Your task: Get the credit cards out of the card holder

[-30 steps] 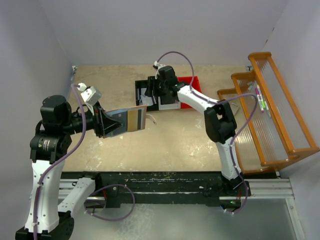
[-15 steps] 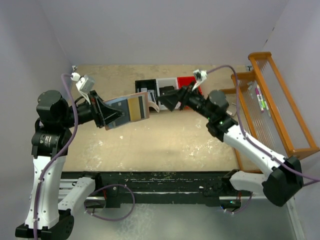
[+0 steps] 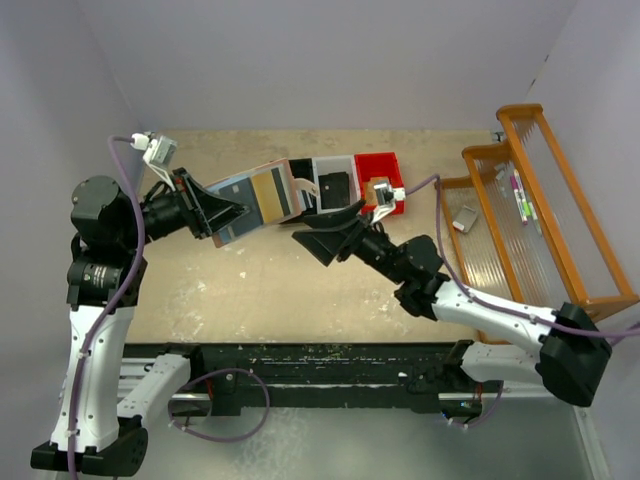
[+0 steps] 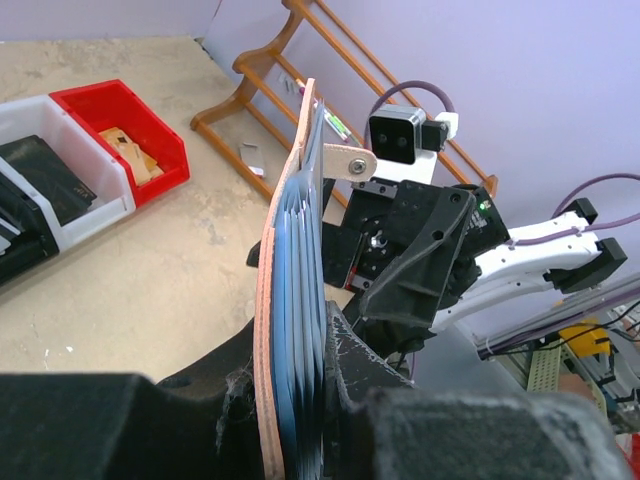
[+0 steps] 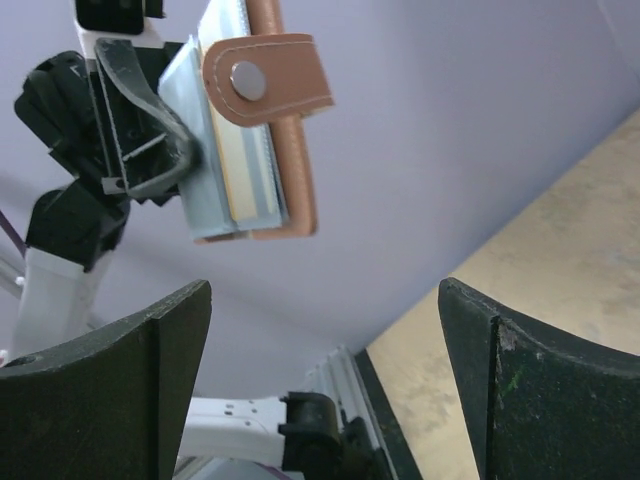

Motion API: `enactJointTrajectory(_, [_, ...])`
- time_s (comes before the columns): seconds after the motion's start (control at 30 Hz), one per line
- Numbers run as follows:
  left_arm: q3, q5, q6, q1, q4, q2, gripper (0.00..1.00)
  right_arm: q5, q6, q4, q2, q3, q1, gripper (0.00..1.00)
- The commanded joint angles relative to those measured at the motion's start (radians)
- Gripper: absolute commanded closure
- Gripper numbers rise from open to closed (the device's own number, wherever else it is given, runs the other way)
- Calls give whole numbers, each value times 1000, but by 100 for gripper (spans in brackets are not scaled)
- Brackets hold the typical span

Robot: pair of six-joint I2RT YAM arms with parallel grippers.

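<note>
Pale lilac walls close in a speckled beige table [image 3: 300, 290]. From above, the left tool [image 3: 228, 212] pinches a salmon-pink folding leather card holder [image 3: 258, 198] with a blue-grey slotted inside. It holds the card holder in the air over the far left of the table, opened upward. The right tool [image 3: 325, 228] hangs just right of it, apart, its jaws spread wide. A small red plastic bin [image 3: 375, 165] and a white bin [image 3: 330, 162] sit at the far edge, and an orange wooden rack [image 3: 540, 220] stands at the right.

The left wrist view shows the card holder [image 4: 290, 300] edge-on and upright, clamped between dark fingers [image 4: 400, 400]. Its studded snap tab [image 4: 348, 160] points toward the right tool [image 4: 375, 250] nearby.

In the right wrist view, two dark fingers [image 5: 120, 380] stand far apart with nothing between them. The card holder [image 5: 250, 150] floats beyond them, snap tab [image 5: 270, 80] pointing right, gripped by the left tool's finger [image 5: 150, 120].
</note>
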Motion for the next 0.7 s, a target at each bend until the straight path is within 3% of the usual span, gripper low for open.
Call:
enactJointTrajectory(0.0, [5, 13, -52, -2, 75, -16, 87, 114, 15, 198, 93, 109, 61, 7])
enactJointTrajectory(0.2, [5, 48, -55, -2, 78, -23, 86, 117, 72, 306, 204, 203, 85, 18])
enactJointTrajectory(0.33, [-9, 53, -53, -1, 72, -36, 86, 128, 77, 304, 219, 244, 85, 34])
enactJointTrajectory(0.43, [-29, 57, -64, -2, 74, -47, 85, 110, 85, 287, 226, 269, 86, 56])
enactJointTrajectory(0.5, [-41, 61, -63, -2, 73, -58, 81, 80, 88, 231, 223, 283, 86, 90])
enactJointTrajectory(0.53, [-44, 62, -60, -2, 72, -61, 77, 62, 92, 198, 217, 288, 86, 100])
enactJointTrajectory(0.57, [-46, 66, -49, -2, 68, -64, 70, 45, 98, 167, 207, 291, 85, 100])
enactJointTrajectory(0.67, [-33, 88, 21, -2, 26, -64, 36, -27, 55, 43, 164, 315, 76, 100])
